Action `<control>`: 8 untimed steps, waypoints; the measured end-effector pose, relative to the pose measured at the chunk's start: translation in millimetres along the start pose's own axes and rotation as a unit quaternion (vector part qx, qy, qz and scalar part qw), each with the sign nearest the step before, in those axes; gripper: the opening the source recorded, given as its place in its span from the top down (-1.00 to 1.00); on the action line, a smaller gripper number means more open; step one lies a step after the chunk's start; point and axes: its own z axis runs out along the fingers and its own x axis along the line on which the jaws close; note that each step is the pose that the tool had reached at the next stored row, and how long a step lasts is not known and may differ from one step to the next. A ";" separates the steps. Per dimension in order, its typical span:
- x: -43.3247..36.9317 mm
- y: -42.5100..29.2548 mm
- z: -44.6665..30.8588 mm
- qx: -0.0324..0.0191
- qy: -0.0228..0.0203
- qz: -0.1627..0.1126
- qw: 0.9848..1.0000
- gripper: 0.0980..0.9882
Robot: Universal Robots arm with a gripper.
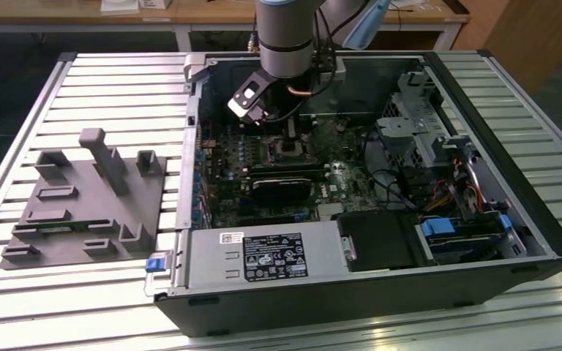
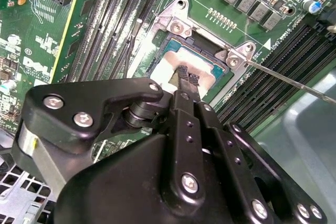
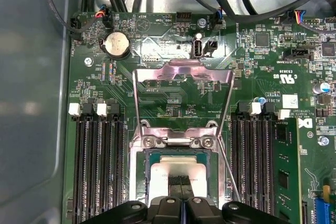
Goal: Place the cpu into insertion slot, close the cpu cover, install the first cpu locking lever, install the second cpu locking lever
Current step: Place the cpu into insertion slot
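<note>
The cpu (image 3: 167, 169) lies flat in the insertion slot (image 3: 144, 167) on the green motherboard, its silver-grey top (image 2: 169, 64) showing in both wrist views. My gripper (image 2: 187, 76) hangs right over the chip with its fingertips together, shut, with nothing visibly between them; I cannot tell whether they touch the chip. In the first wrist view the gripper (image 3: 181, 181) covers part of the chip. The cpu cover (image 3: 184, 73) is swung open and stands raised on its hinge beyond the slot. A thin locking lever (image 2: 286, 78) stands free beside the socket. In the exterior view the gripper (image 1: 286, 133) is low inside the case.
Long black memory slots (image 3: 100, 166) flank the socket, one holding a green module (image 3: 283, 166). A coin battery (image 3: 116, 44) and cables (image 3: 247, 3) lie beyond the cover. A grey fixture (image 1: 85, 197) sits on the slatted table at the exterior view's left; the power supply (image 1: 261, 257) is in front.
</note>
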 end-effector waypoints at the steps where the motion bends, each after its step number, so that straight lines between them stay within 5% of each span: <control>1: 0.0 0.0 0.0 0.000 0.000 0.000 1.000 0.98; 8: 0.0 0.6 -6.3 -0.001 0.000 0.000 1.000 0.98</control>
